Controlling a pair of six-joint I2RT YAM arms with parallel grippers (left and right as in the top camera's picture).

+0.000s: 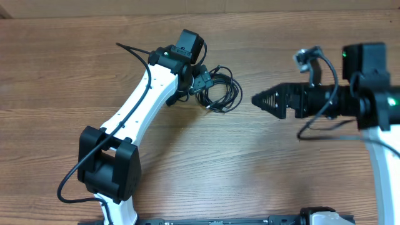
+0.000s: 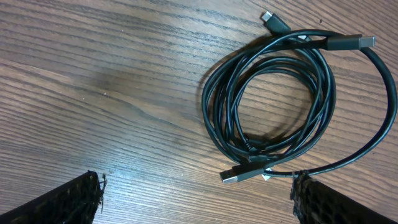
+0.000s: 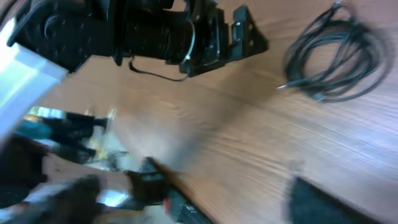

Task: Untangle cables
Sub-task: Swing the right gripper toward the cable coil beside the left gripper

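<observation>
Several loops of the thin black cables (image 2: 214, 109) lie in one flat overlapped coil on the wood table (image 1: 187, 156), upper middle of the overhead view and just right of centre; it fills the right half of the left wrist view. Plug ends (image 2: 351, 42) stick out at the top right of that view and one at the coil's lower edge, so likely more than one cord, exact count unclear. Left gripper (image 2: 198, 198) is by the coil, spread wide and gripping nothing, its mesh-padded fingers (image 2: 74, 202) in the bottom corners of the frame; the right-hand pad shows right by an outer strand in that view, contact can't be confirmed. Right gripper (image 1: 257, 99) is off to the right of the coil in the overhead view, well apart from it and carrying nothing; it is spread wide, though its wrist view is blurred. Risks: closing on the bundle would likely catch several strands and drag the whole coil rather than free one cord. Pulling a plug through a loop could cinch a knot. Both arms converging on the same small coil could collide. No brand, label or writing readable anywhere.
</observation>
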